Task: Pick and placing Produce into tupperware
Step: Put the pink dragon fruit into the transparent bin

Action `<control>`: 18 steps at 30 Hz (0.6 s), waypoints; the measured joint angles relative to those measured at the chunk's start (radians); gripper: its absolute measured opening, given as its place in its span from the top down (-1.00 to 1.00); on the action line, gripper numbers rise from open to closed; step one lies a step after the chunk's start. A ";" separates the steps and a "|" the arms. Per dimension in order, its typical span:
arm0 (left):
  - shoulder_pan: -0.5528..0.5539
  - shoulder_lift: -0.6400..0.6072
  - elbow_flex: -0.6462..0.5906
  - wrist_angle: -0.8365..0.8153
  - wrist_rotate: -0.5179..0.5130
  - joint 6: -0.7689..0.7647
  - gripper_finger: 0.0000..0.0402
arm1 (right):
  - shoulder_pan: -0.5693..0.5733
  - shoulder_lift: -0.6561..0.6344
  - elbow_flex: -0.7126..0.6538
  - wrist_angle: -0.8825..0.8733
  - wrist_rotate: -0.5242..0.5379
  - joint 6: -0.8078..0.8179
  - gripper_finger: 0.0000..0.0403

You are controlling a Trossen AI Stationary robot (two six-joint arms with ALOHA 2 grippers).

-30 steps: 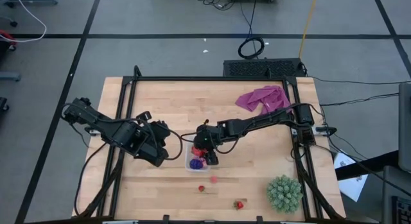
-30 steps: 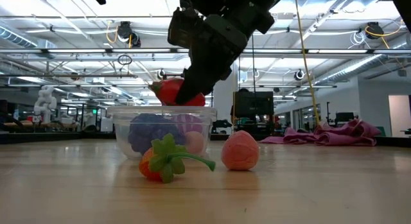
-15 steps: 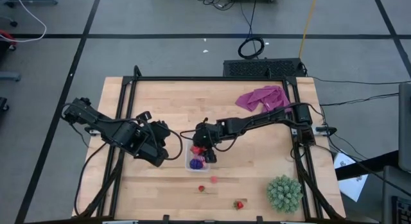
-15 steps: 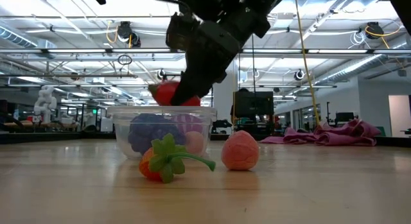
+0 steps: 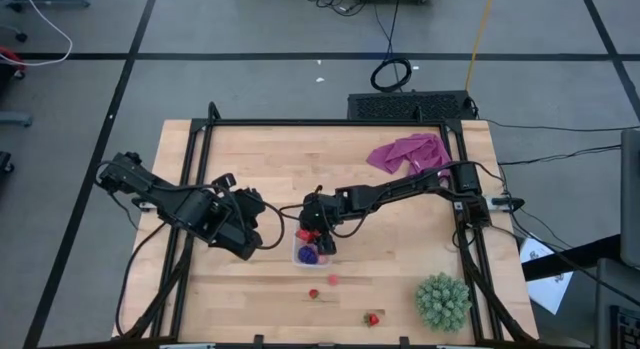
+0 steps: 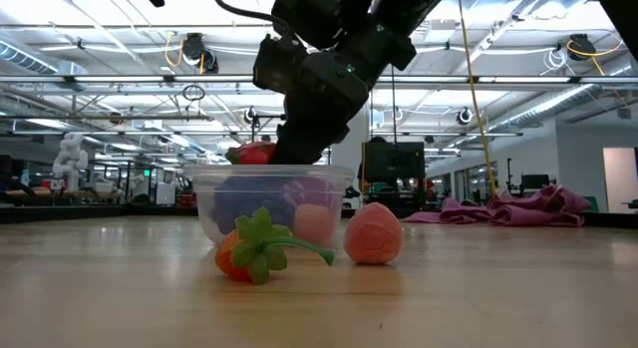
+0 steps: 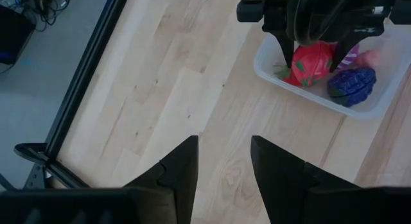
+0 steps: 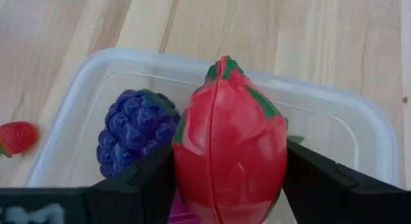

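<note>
The clear tupperware [image 5: 309, 252] [image 6: 274, 203] sits mid-table and holds a purple grape bunch [image 8: 131, 131] [image 7: 351, 83] and a pink piece [image 6: 313, 220]. My right gripper [image 5: 312, 234] hovers over it, shut on the larger red piece [image 8: 228, 147] [image 6: 253, 154], which sits at rim height. My left gripper [image 7: 221, 166] is open over bare wood just left of the tupperware [image 7: 321, 79]. On the table near the tupperware lie a strawberry [image 6: 249, 253] [image 5: 313, 293], a pink round piece [image 6: 373, 234] [image 5: 332, 279] and a second strawberry [image 5: 372, 318]. My right gripper pinches the red piece between its two fingers [image 8: 138, 176], one on each long side [image 8: 186, 153]. It comes slanting down from above. The piece hangs over the tupperware's left end at rim level. Whether its lower end touches the bottom I cannot tell.
A spiky green ball plant [image 5: 443, 301] stands at the near right corner. A purple-pink cloth [image 5: 408, 152] lies at the far right. Bare wood stretches across the far middle and near left of the table [image 5: 250, 159].
My right gripper has carried the red piece a little toward the table's left and down, from above the tupperware's rim to rim level. The tupperware has slid slightly toward the right and near edges. The gripper stays shut on the piece.
</note>
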 joint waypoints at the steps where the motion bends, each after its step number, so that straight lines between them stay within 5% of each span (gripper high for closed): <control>1: 0.000 0.000 0.000 0.000 0.000 0.000 0.27 | 0.000 0.000 0.000 -0.001 0.000 0.000 -0.16; 18: 0.000 0.000 0.000 0.000 -0.009 0.012 0.27 | 0.001 -0.005 0.000 -0.008 0.003 -0.003 -0.20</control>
